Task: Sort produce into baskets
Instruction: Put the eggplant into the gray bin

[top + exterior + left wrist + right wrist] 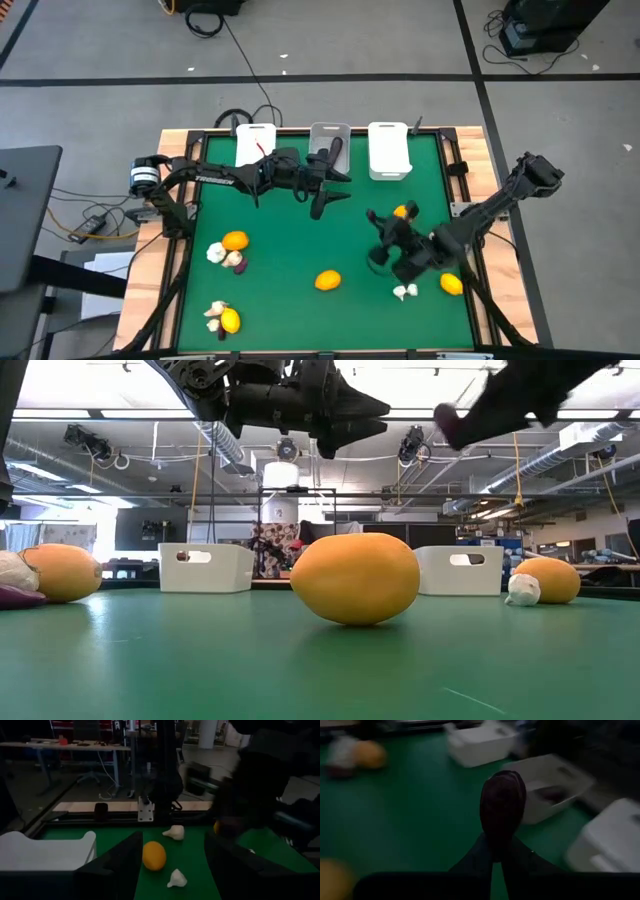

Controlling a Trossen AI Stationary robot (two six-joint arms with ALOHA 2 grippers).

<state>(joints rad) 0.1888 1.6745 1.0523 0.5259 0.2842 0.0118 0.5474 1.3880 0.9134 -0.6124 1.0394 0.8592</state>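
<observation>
My right gripper (380, 224) is above the green table's right middle, shut on a dark purple eggplant (502, 807), whose tip also shows in the low view (447, 425). My left gripper (333, 191) is open and empty, held high just in front of the greyish basket (330, 140), which holds a dark eggplant (550, 795). White baskets (255, 143) (388, 150) stand on either side of it at the far edge. Citrus fruits (327, 281) (235, 240) (451, 285), garlic bulbs (405, 291) (215, 252) and another eggplant (237, 262) lie on the table. My right gripper pinches the eggplant's near end (501, 845) between its two fingers. The eggplant sticks out beyond the fingertips, along the fingers, toward the baskets at the far edge. It is lifted clear of the table.
A citrus (403, 211) lies just behind my right gripper. Another citrus and garlic (217, 308) lie at the near left. The table has a wooden rim (470, 170); there is bare green surface (290, 230) in the middle.
</observation>
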